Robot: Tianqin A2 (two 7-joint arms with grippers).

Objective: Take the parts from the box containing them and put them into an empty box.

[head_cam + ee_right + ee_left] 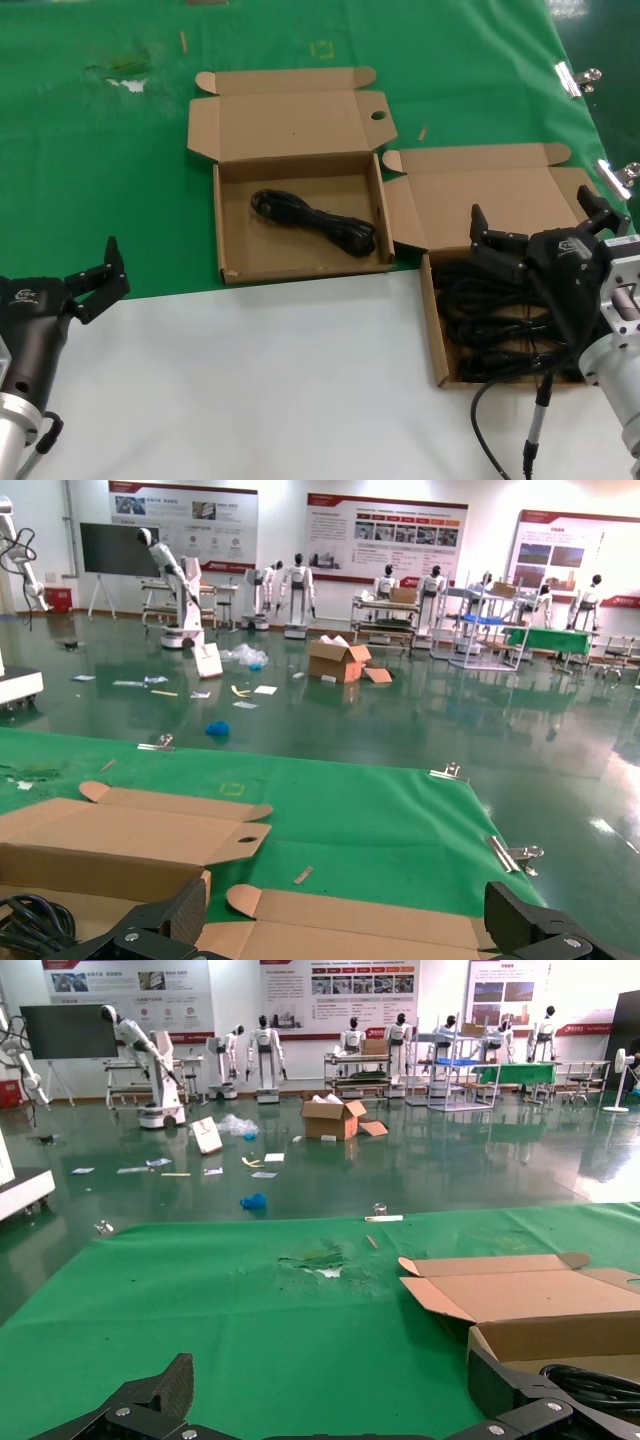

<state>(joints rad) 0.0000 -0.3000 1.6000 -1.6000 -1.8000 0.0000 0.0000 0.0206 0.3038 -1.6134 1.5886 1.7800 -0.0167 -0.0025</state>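
Observation:
The right box (pixel 437 340) stands open and holds several black coiled cables (pixel 480 320). My right gripper (pixel 535 225) hovers over it, open and empty, with the box's lid (pixel 400 920) under its own camera (pixel 350 925). The middle box (pixel 230 225) is open and holds one cable bundle (pixel 315 222). That box (pixel 100 855) and its cable (pixel 35 925) also show in the right wrist view. My left gripper (pixel 95 280) waits at the front left over the white surface, open and empty (pixel 335 1400). In its view are the middle box (pixel 560 1335) and its cable (pixel 600 1385).
Metal binder clips (pixel 572 78) (pixel 615 175) clamp the green cloth at the table's right edge. A torn patch (pixel 125 75) marks the cloth at the far left. My thin grey-tipped cable (pixel 540 405) hangs in front of the right box. A white surface (pixel 280 380) covers the near part.

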